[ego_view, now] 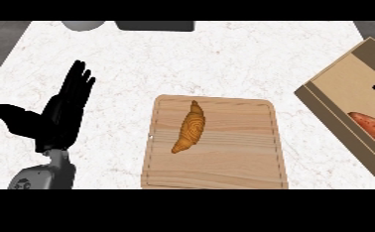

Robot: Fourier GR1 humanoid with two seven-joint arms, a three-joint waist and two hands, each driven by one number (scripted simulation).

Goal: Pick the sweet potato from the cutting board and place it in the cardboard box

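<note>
- The sweet potato [363, 122] is already lying inside the cardboard box [333, 80] at the desk's right edge, only partly showing, so the placing step appears done.
- On the cutting board [242, 166] at the desk's near edge, a croissant [190, 127] is lying left of centre; it could be mistaken for the task's thing and taken by error.
- The left hand [62, 112] is resting near the desk's left edge, fingers [79, 80] straight and released, holding nothing. The right hand is not showing.
- The box is running past the desk's right edge in this view; a nudge there might be shifting it, though its footing is hidden.
- Count: one sweet potato, one box, one board, one croissant, one hand in view, and two grey objects, one light [84, 25] and one dark [155, 26], at the far edge, cut off.
</note>
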